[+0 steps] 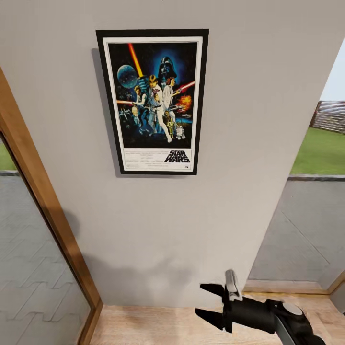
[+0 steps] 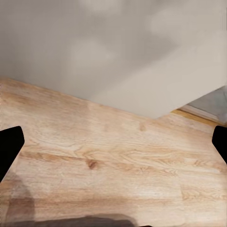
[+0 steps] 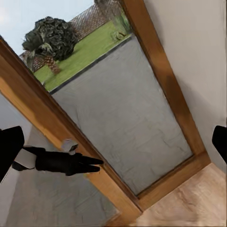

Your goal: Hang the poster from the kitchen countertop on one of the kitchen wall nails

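The Star Wars poster (image 1: 153, 100) hangs upright and flat on the pale grey wall (image 1: 167, 225), apart from both grippers. Any nail is hidden behind it, and the kitchen countertop is out of view. My right gripper (image 1: 207, 302) is low at the front right, well below the poster, pointing left. It is open, with nothing between its black fingers (image 3: 9, 149). My left gripper (image 2: 113, 146) is open too and faces the wooden floor (image 2: 113, 161) by the foot of the wall. The right wrist view catches it from the side (image 3: 92, 164) in front of the window.
A tall glass pane in a wooden frame (image 1: 43, 211) stands left of the wall, with grey paving and lawn behind it. A second glazed opening (image 1: 311, 215) is to the right. Light wood floor (image 1: 158, 326) runs along the wall's base.
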